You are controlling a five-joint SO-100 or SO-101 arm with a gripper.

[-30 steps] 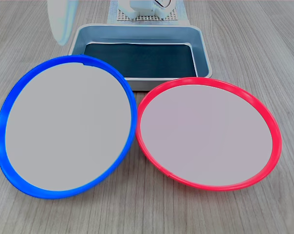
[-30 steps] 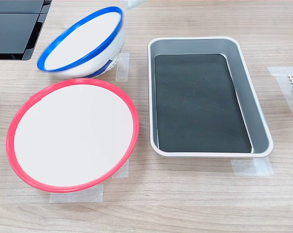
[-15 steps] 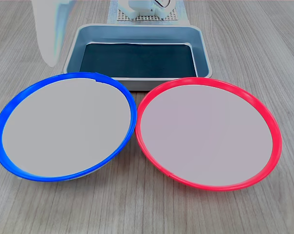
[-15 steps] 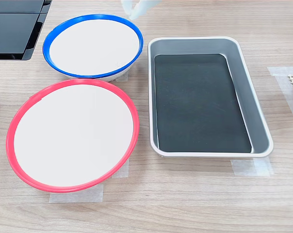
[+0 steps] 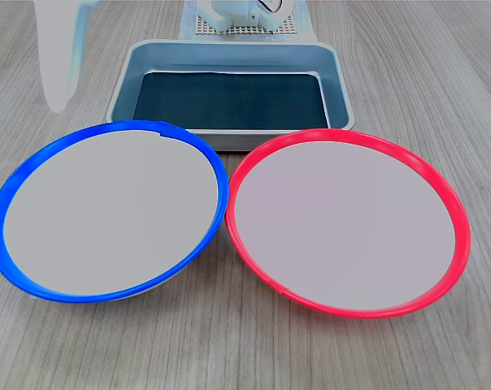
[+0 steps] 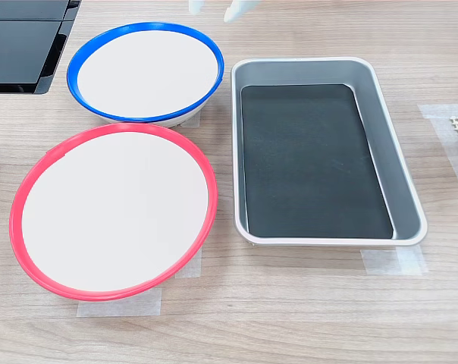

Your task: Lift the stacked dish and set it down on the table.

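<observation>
The stacked dish (image 5: 107,213), blue-rimmed with a pale centre, lies flat on the table (image 5: 229,349) in the first exterior view's left, its rim notch at the far side. It also shows in the second exterior view as the blue dish (image 6: 144,72) at the upper left. My gripper (image 6: 214,7) hangs just beyond the dish's far edge, open, its two pale tips apart with nothing between them. In the first exterior view one blurred pale finger (image 5: 60,61) shows above the dish's far left, clear of the rim.
A red-rimmed plate (image 5: 347,221) lies rim to rim beside the blue dish. A grey metal tray (image 5: 229,54) with a dark liner stands behind both. The arm's base (image 5: 245,11) is behind the tray. Tape strips (image 6: 119,306) mark the table, and a black object (image 6: 23,42) fills the second exterior view's upper left.
The blue dish, tilted and held a second ago, has come down flat on the table. The gripper let go of its rim and has drawn up and away.
</observation>
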